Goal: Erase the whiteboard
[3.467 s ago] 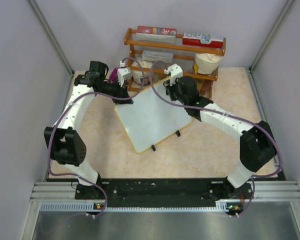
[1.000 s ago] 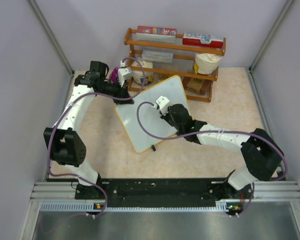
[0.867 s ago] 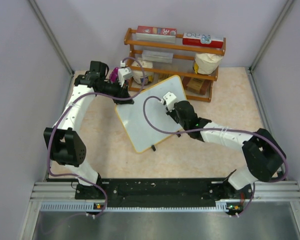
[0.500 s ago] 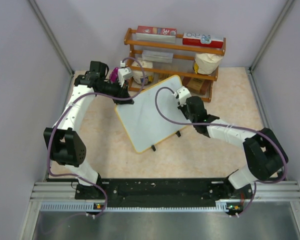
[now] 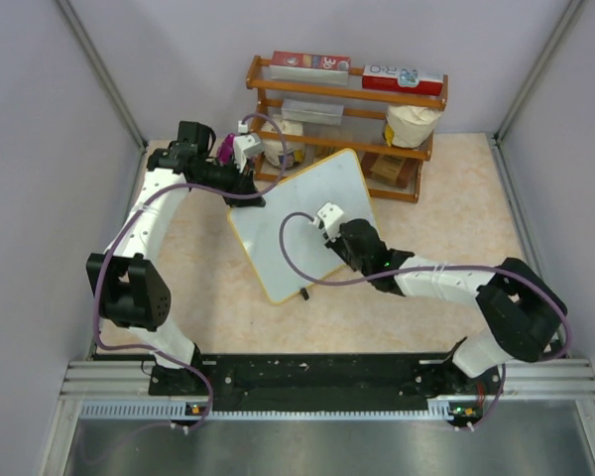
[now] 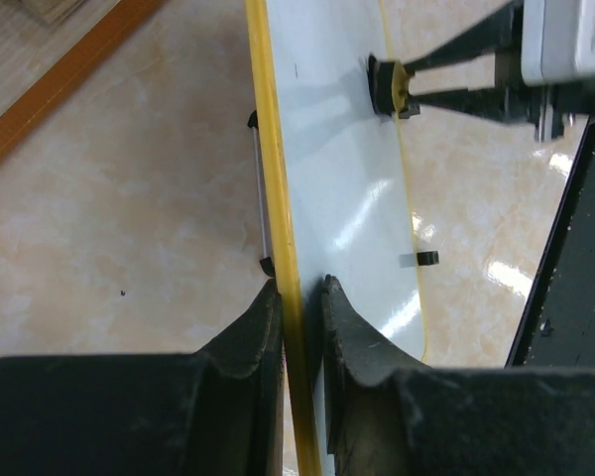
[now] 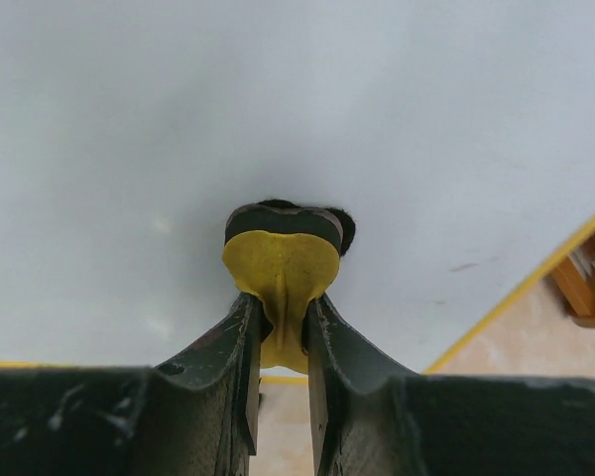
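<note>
The whiteboard [image 5: 278, 238], white with a thin yellow frame and two black feet, stands tilted at the table's middle. My left gripper [image 5: 246, 193] is shut on its far left edge; in the left wrist view the two fingers pinch the yellow frame [image 6: 299, 297]. My right gripper [image 5: 325, 230] is shut on a small yellow eraser [image 7: 283, 263], whose black pad presses flat on the board face [image 7: 278, 99]. The left wrist view shows that eraser [image 6: 392, 87] against the board [image 6: 337, 178]. A faint short mark [image 7: 466, 266] lies near the board's edge.
A wooden shelf [image 5: 342, 94] with boxes and a pale bag [image 5: 412, 124] stands right behind the board. A purple thing [image 5: 223, 149] sits beside the left wrist. Grey walls close in on both sides. A purple cable [image 5: 288, 253] loops over the board.
My right gripper carried the eraser up toward the board's far right edge, then back down-left to its middle. The left gripper and the board stayed still.
</note>
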Controlling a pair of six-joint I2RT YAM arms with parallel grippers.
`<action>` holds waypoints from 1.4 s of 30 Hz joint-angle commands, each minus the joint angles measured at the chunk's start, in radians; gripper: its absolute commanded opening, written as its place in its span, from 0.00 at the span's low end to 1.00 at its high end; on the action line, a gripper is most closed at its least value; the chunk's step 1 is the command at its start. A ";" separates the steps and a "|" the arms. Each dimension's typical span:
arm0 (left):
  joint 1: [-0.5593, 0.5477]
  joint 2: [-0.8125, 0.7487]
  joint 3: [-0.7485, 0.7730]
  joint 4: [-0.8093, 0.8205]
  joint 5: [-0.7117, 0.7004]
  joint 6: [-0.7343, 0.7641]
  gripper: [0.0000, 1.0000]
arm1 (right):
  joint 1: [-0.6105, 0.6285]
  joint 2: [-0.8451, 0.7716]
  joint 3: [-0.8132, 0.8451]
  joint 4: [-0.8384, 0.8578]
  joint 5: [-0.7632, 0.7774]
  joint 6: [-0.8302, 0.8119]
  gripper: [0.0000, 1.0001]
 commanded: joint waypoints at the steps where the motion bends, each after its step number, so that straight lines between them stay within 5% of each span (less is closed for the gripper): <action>1: -0.030 -0.011 -0.019 -0.040 0.004 0.075 0.00 | 0.124 0.051 0.052 0.041 -0.036 0.016 0.00; 23: -0.030 -0.020 -0.034 -0.039 0.005 0.071 0.00 | 0.478 0.288 0.392 -0.108 -0.037 -0.018 0.00; 37: -0.030 -0.029 -0.031 -0.037 -0.013 0.063 0.00 | 0.462 -0.033 0.227 -0.171 0.059 -0.119 0.00; 42: -0.030 -0.029 -0.030 -0.033 -0.024 0.060 0.00 | 0.333 -0.115 0.211 -0.209 0.014 -0.110 0.00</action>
